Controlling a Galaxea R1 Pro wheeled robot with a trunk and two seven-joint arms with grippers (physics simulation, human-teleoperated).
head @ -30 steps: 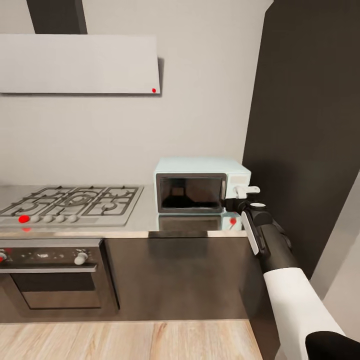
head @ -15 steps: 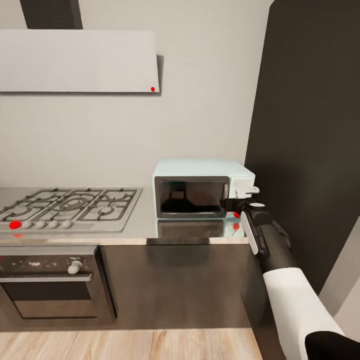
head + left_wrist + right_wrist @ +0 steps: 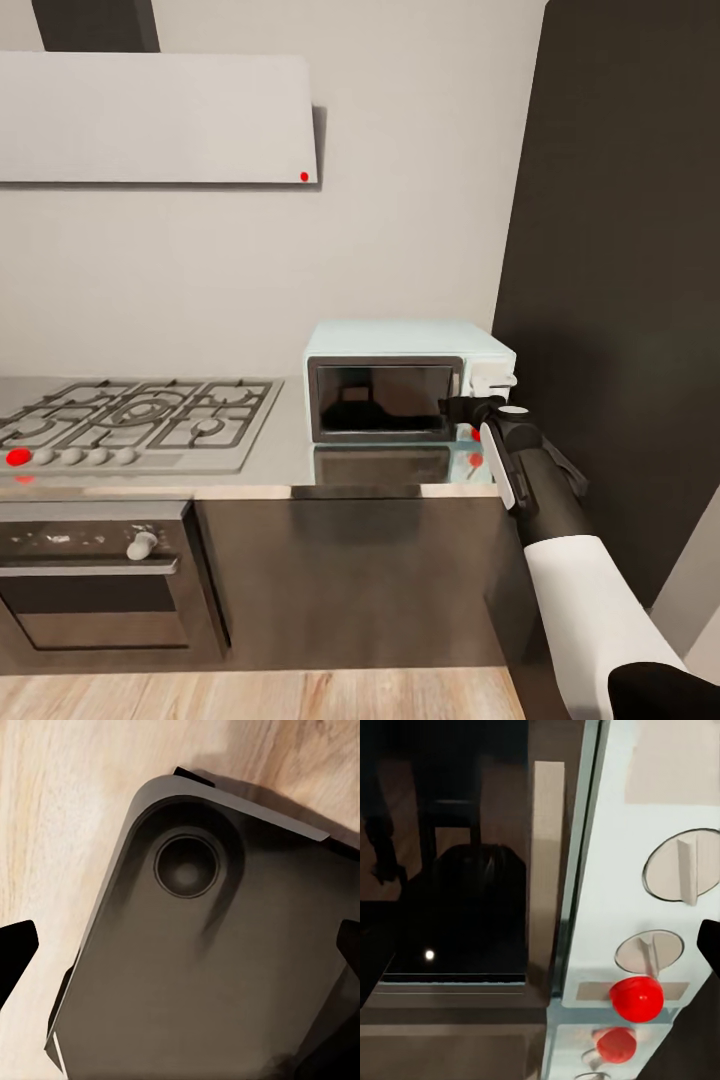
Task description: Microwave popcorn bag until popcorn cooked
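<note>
The right gripper [image 3: 478, 404] was up against the microwave's [image 3: 405, 376] white knob panel [image 3: 649, 862], but I could not tell if its jaws were spread or pressed together. A red button [image 3: 637, 997] sat low on that panel, under two round knobs. The microwave stood at the right end of the countertop [image 3: 280, 440], its dark door [image 3: 381, 393] closed. Bare steel lay between it and the gas hob [image 3: 135, 415]. The left wrist view looked down on a dark rounded plate [image 3: 217, 967] over the wood floor [image 3: 52, 825].

The head view faces the pale mint-blue box microwave [image 3: 405, 378] from afar; the right wrist view shares its white knob panel [image 3: 649, 885], close.
</note>
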